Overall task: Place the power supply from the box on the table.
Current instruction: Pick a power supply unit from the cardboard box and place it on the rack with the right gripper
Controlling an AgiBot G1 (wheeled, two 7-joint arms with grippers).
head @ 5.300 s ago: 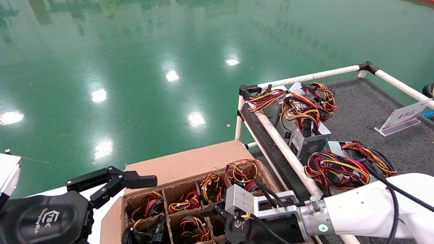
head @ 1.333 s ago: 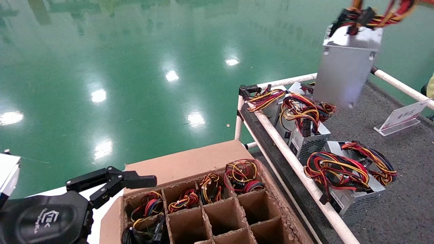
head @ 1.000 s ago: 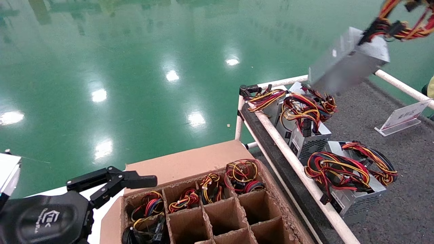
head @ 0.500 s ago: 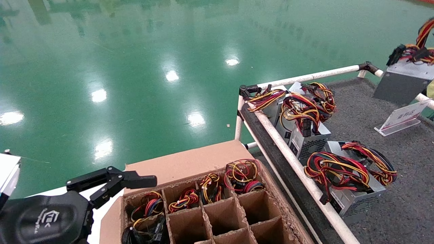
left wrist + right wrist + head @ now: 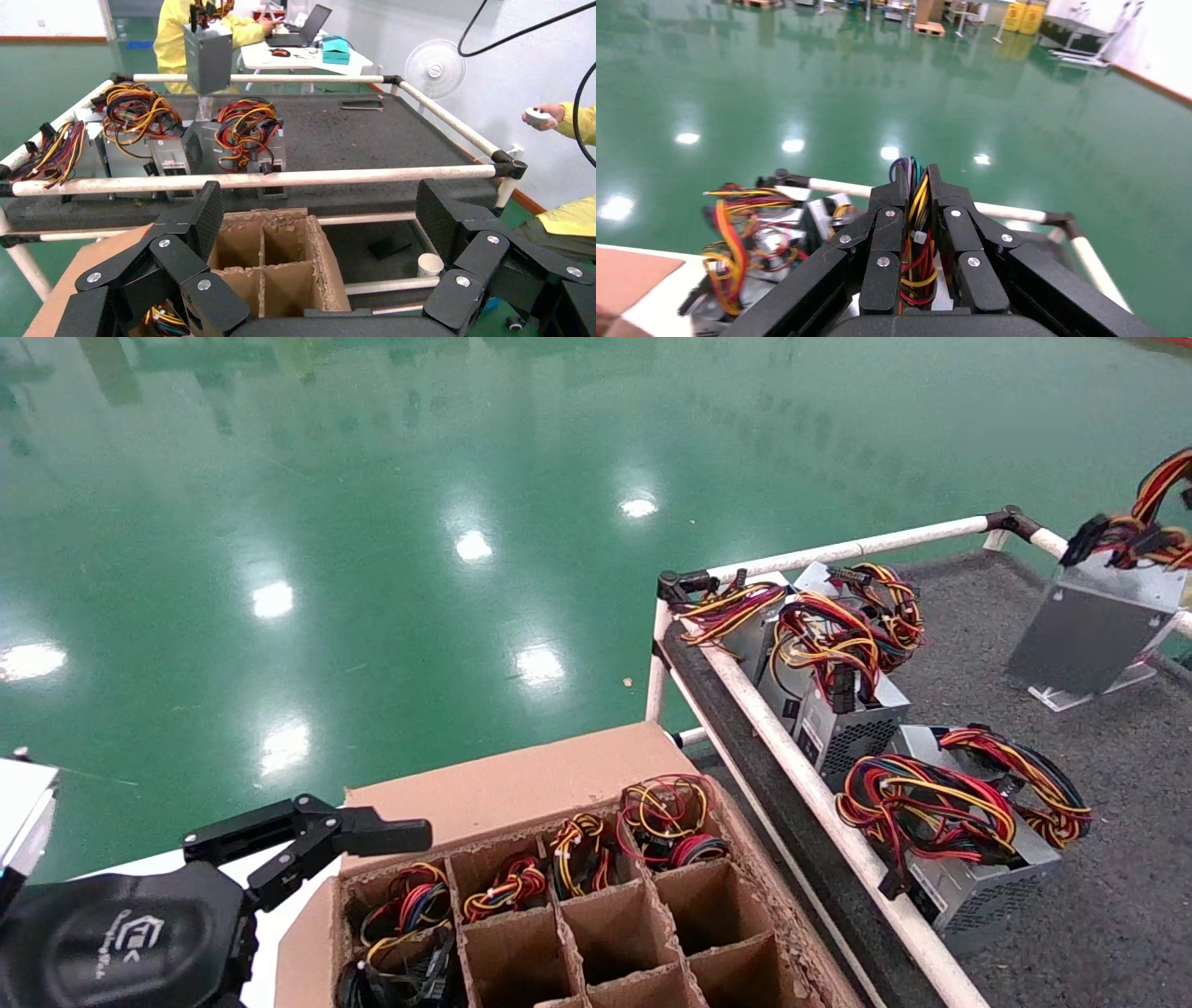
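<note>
One power supply [image 5: 1094, 621] hangs by its wires in my clamped right gripper [image 5: 917, 210], so its case lowers freely toward the table [image 5: 987, 617]; my left gripper [image 5: 320, 221] waits open above the box [image 5: 521, 784].

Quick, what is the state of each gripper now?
Left gripper: open, empty, above the box.
Right gripper: shut on the power supply's wires.

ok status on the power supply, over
Right gripper shut on wire bundle, power supply hanging above the table's far side. Left gripper open, parked over box. Sign stand directly beneath.
</note>
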